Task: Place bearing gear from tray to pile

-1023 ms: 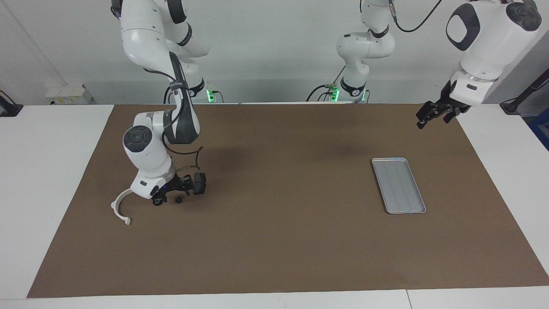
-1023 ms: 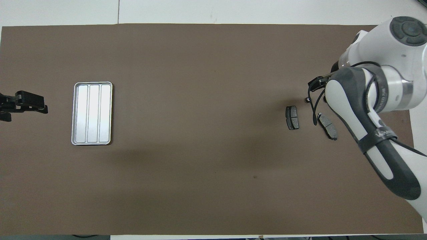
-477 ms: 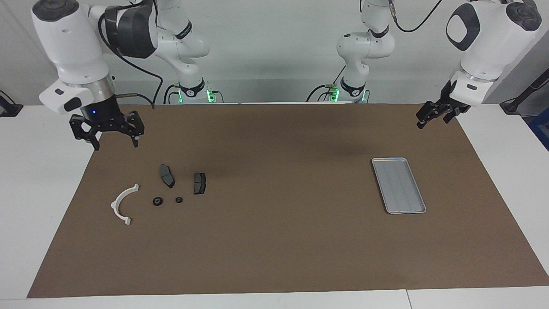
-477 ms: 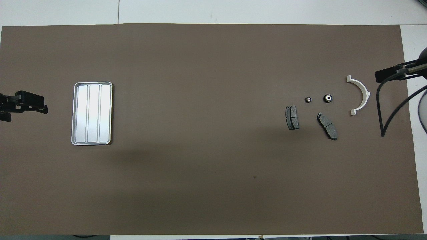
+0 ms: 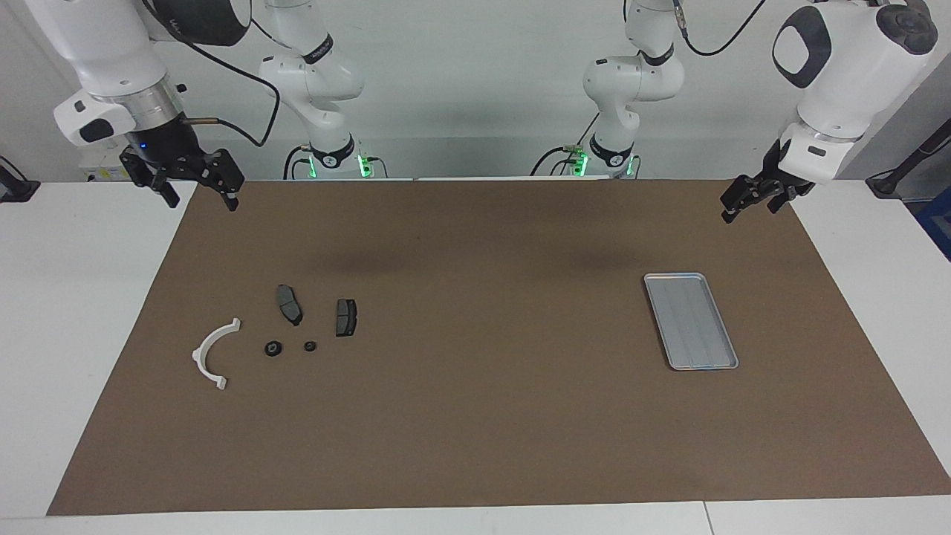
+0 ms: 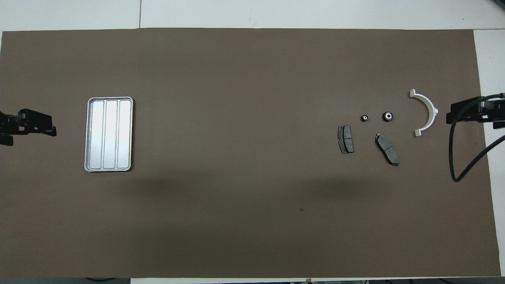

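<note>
Facing view, left to right. Upper left: right gripper (image 5: 195, 189) raised over the brown mat's (image 5: 475, 416) corner, jaws spread, holding nothing. Lower left: the pile, comprising a white half-ring plastic bracket (image 5: 212, 354), two small black round bearing gears (image 5: 273, 348), and two dark grey brake-pad pieces (image 5: 289, 304). Centre right: ribbed silver-grey metal tray (image 5: 691, 321), bare. Upper right: left gripper (image 5: 750, 202) waits, open, empty. Risk: round gears roll if nudged.

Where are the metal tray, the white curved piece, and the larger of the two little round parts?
Tray (image 6: 89, 136): overhead view, raised rim.
White half-ring bracket (image 6: 431, 111): overhead view, arc's middle.
Larger round part (image 6: 388, 116): overhead view, centre.
</note>
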Controlling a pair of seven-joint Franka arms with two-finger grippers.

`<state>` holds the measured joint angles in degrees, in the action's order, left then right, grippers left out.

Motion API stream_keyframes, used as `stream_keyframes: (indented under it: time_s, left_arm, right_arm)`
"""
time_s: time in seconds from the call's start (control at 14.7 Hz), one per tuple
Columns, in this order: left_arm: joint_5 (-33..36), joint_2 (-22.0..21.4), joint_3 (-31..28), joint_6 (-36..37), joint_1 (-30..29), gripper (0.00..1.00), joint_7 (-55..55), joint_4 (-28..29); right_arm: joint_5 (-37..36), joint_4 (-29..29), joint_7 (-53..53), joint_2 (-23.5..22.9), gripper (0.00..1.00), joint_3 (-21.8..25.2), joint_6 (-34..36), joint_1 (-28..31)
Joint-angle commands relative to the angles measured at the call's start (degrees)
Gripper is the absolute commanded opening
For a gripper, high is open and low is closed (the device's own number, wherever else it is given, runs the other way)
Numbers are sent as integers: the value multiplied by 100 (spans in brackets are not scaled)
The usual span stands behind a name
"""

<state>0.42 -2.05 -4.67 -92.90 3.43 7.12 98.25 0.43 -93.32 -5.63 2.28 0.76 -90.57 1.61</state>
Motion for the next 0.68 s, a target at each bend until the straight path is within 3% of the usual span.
stream_keyframes:
  time_s: [0.0,0.2,0.61]
  left_arm:
    - [90,-41,45,26,87,100,-87,10]
    - [90,-6,45,35,158,100,-253,-104]
    - [64,3,-16,26,158,100,-307,-104]
  right_arm:
    - [98,-301,-26,211,100,-32,-13,-30]
    - [54,-451,931,229,100,-23,-92,-21]
    - [-16,-521,757,290,100,-32,-14,-21]
